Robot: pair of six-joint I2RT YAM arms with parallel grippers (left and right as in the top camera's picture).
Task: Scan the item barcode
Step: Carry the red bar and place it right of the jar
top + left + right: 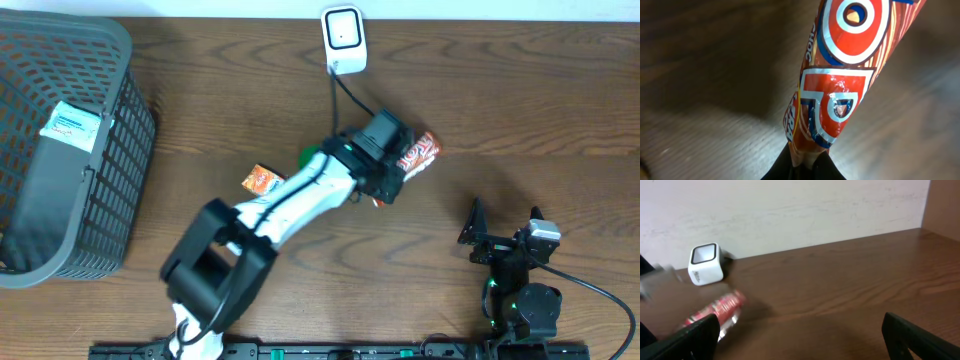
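Overhead, I see the wooden table (540, 90) with the grey mesh basket (70, 150) filling its left end, a white label showing inside the basket. My left arm (290, 200) reaches diagonally from the near edge toward the middle of the table. In the left wrist view the left gripper (804, 162) is pressed together on the tail end of the red snack packet (840, 75), whose printed wrapper runs away from the fingers over the wood. The packet is held up off the table. It is near the white scanner (343, 35) at the far edge, apart from it, toward me and to the right. The right gripper (800, 347) is parked near the right front, fingers spread wide on nothing. A small orange packet (262, 180) lies just left of my left arm.
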